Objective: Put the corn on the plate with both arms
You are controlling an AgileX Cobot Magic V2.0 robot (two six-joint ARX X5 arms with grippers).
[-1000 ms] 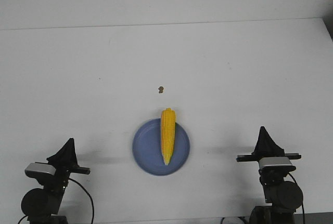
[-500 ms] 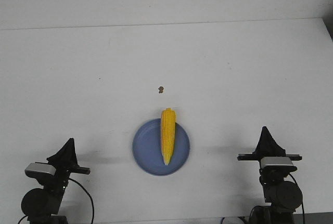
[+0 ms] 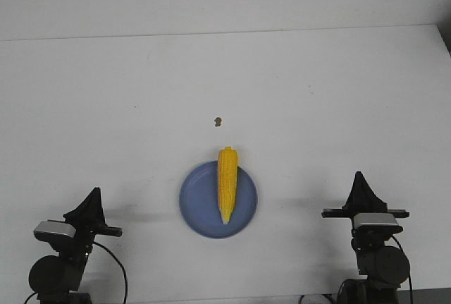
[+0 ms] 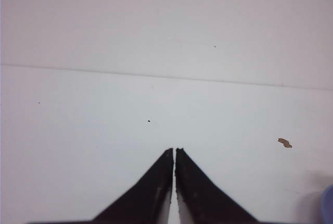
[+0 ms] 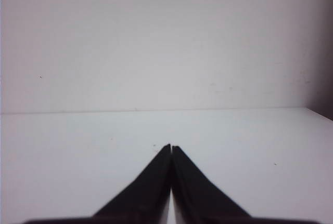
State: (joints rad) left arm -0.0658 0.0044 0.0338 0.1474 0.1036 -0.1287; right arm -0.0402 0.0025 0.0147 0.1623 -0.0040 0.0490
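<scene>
The yellow corn (image 3: pixel 226 183) lies on the periwinkle-blue plate (image 3: pixel 200 208) near the table's front middle, its thick end reaching over the plate's far rim. My left gripper (image 3: pixel 92 192) is shut and empty at the front left, well apart from the plate; its jaws stand closed in the left wrist view (image 4: pixel 174 150), where a sliver of the plate (image 4: pixel 328 206) shows. My right gripper (image 3: pixel 359 175) is shut and empty at the front right, its jaws closed in the right wrist view (image 5: pixel 170 146). The corn is out of both wrist views.
A small brown speck (image 3: pixel 218 121) lies on the white table beyond the plate; it also shows in the left wrist view (image 4: pixel 284 142). The table's far edge meets a white wall, and a dark edge (image 3: pixel 446 36) shows at the far right corner.
The right gripper has barely moved over the last second. The corn, plate and left gripper have not moved.
</scene>
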